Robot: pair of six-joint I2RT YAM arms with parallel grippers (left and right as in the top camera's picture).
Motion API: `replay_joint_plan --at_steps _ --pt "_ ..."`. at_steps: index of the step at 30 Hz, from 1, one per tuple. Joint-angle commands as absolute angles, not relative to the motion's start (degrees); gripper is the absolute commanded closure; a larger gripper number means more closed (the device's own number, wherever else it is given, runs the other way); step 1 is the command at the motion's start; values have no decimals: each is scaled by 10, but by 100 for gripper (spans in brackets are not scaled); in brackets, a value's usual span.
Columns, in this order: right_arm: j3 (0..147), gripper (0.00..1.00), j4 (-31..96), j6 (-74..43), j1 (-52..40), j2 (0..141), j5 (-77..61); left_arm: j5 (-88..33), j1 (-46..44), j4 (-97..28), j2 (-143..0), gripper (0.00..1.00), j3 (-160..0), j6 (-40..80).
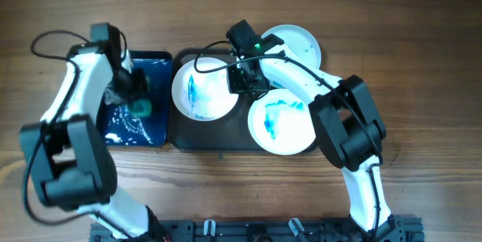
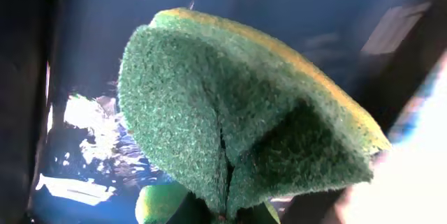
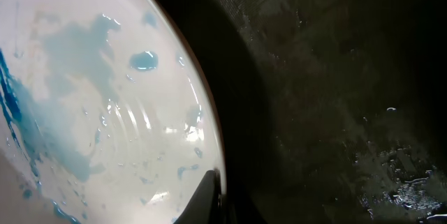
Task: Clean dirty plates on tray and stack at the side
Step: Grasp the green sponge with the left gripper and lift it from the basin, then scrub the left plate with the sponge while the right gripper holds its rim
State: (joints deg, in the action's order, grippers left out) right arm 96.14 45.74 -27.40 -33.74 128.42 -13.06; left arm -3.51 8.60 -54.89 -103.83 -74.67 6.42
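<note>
Sponge (image 2: 237, 112) gripped by left claw (image 1: 140, 105) | right claw (image 1: 245, 84) at plate (image 3: 91, 98) rim, grip unclear | tray (image 3: 335, 77) wet

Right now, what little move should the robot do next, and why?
Probably swing the left pincer, which pinches the green sponge over the small blue tray, across to the nearest plate. That plate has blue smears, and the right pincer sits at its rim.
</note>
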Motion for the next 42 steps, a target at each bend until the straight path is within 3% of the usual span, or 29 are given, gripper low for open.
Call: replay_joint_plan --at_steps 1,11,14,21,29,33,38,42 --pt "960 96 459 -270 -340 1309 -121 -149 70 -549 -959 96 -774 106" --pt "960 96 465 -269 -337 1309 -131 -95 -68 -528 -1005 96 -768 191" --pt "960 96 463 -237 -325 1309 -189 -89 -95 -512 -1038 96 -768 221" --pt "915 96 444 -165 -285 1309 -314 -88 -116 -467 -1110 96 -768 230" --pt "905 96 425 -182 -275 1309 -320 -20 -130 -513 -1156 96 -768 323" --pt "905 95 423 -196 -275 1309 -309 -43 -154 -554 -1156 96 -768 319" --pt "905 96 422 -195 -275 1309 -307 -108 -193 -622 -1156 96 -768 222" --pt "905 96 420 -197 -275 1309 -307 -102 -203 -585 -1156 96 -768 232"
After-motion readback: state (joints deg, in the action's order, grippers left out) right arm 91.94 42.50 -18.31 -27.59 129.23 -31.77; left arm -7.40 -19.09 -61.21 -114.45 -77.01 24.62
